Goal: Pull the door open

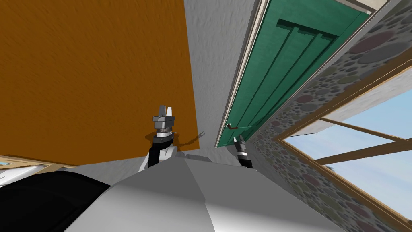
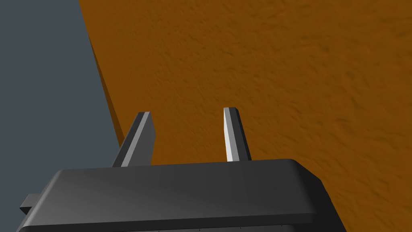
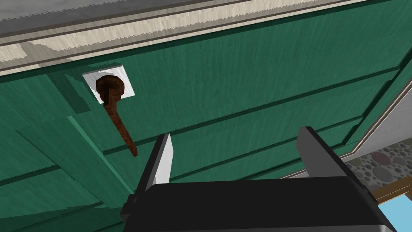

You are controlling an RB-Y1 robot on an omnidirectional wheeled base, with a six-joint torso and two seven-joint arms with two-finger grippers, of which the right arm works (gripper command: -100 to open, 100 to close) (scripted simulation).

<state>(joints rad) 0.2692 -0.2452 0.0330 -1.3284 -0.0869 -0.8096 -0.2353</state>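
Right gripper (image 3: 237,139), fingers spread, hovers before the green door (image 3: 249,76), just beside its brown lever handle (image 3: 119,121).

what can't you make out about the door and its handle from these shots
1. Head view: the handle and the right end effector are too small to tell whether they touch.
2. Right wrist view: how far the open fingers stand from the handle in depth; it lies outside them.
3. Right wrist view: the side of the green door away from the handle, hidden by the end effector's dark body and the picture's edge.
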